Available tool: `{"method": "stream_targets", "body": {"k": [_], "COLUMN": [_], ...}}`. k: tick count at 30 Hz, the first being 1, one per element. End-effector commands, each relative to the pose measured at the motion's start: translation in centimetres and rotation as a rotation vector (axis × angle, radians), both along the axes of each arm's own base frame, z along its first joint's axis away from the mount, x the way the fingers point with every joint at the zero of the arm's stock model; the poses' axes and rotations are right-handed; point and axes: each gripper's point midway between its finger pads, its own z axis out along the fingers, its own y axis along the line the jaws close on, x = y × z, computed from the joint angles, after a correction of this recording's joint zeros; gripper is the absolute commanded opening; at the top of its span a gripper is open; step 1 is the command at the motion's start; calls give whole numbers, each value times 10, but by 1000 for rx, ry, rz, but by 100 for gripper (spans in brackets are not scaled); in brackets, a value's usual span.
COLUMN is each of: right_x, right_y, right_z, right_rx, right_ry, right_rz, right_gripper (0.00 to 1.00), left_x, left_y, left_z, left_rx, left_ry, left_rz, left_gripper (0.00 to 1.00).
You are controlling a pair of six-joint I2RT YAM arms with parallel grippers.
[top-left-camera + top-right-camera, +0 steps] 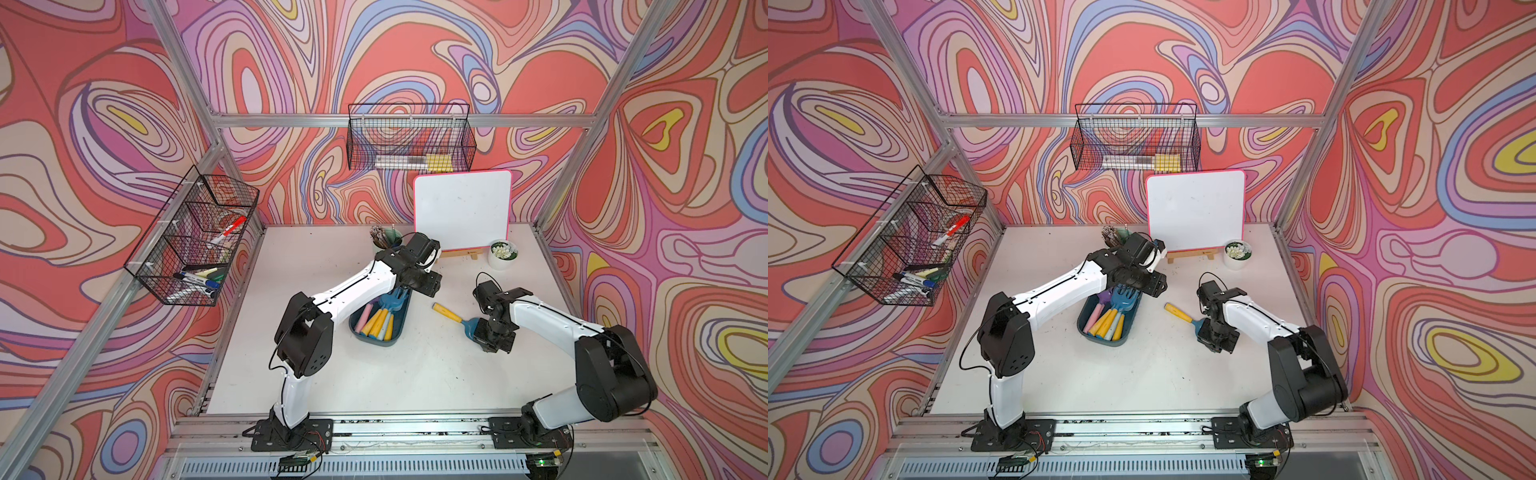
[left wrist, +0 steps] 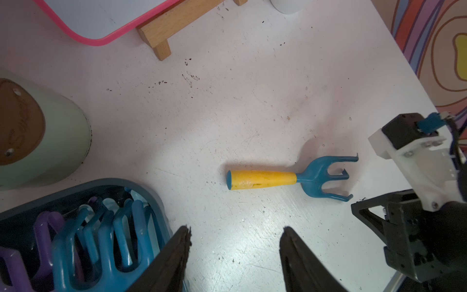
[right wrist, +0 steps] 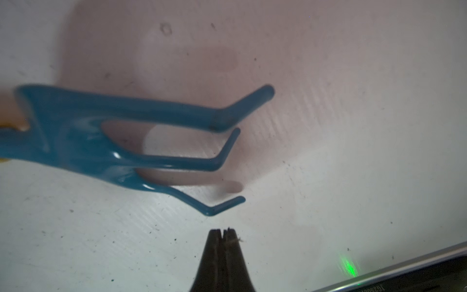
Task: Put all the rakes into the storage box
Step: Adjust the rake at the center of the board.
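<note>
The rake (image 1: 451, 316) (image 1: 1181, 313), with a yellow handle and a blue three-pronged head, lies flat on the white table between the arms. My right gripper (image 3: 222, 230) is shut with nothing in it, its tip just beside the rake's tines (image 3: 227, 204), apart from them. The storage box (image 1: 374, 343) (image 2: 106, 182), a dark teal tray, holds several toy tools to the left of the rake. My left gripper (image 2: 236, 228) hangs open over the table by the box's far end, with the rake (image 2: 265, 179) ahead of it.
A pale green cup (image 1: 388, 241) stands behind the box. A pink-rimmed whiteboard (image 1: 461, 212) on a wooden easel and a small white plant pot (image 1: 503, 253) stand at the back. Black wire baskets hang on the left wall (image 1: 195, 237) and the back wall (image 1: 411, 137).
</note>
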Motion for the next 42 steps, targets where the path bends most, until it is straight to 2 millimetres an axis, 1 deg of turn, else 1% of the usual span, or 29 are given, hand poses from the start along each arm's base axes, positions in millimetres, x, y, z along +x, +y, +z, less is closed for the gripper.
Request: {"method": "stream_targets", "body": {"k": [1,5,7,9,13,15,17,18,23,27,31,32,33,35,38,40,41,42], "right_x": [1,11,21,33,66,83,102,109,154,191,218,221,226,229,225,217,213,207], "right_y": [-7,-20,-20,-20,-20,-20,-18,-17,-7,1,16,18,20,24,31,35,37,38], "right_z": [-13,-19,-20,-19,-10,-5,4,-2,4,8,11,11,15,22,36,45,49,53], "right_rx": [-4,-16,7,3,-17,-29,-33,-36,-13,2,65,74,86,110,157,192,206,221], "right_ry": [13,4,-9,-19,-60,-82,-123,-111,-182,-237,-271,-268,-278,-294,-324,-342,-350,-355], "right_rz": [-24,-60,-73,-64,-11,10,35,44,75,91,102,103,102,93,81,75,72,67], "right_gripper": [0,0,0,0,0,0,0,0,0,0,0,0,0,0,0,4,8,15], "left_x": [3,12,16,20,24,25,23,21,13,0,-14,-17,-19,-21,-22,-22,-22,-22], "left_y": [-5,-17,-23,-30,-45,-47,-48,-48,-42,-36,-32,-32,-31,-30,-33,-35,-36,-37], "left_z": [-7,-21,-32,-39,-55,-65,-74,-79,-89,-99,-108,-109,-111,-114,-114,-114,-113,-113], "left_rx": [33,48,53,46,15,14,17,21,32,36,31,35,40,47,40,44,43,49], "left_ry": [7,10,20,33,58,71,91,100,123,161,195,196,197,205,212,208,205,200], "left_rz": [-54,-98,-109,-119,-141,-144,-151,-157,-163,-171,-186,-189,-192,-195,-189,-183,-185,-184], "left_gripper": [62,62,62,62,62,62,61,61,61,61,61,61,61,61,60,60,60,60]}}
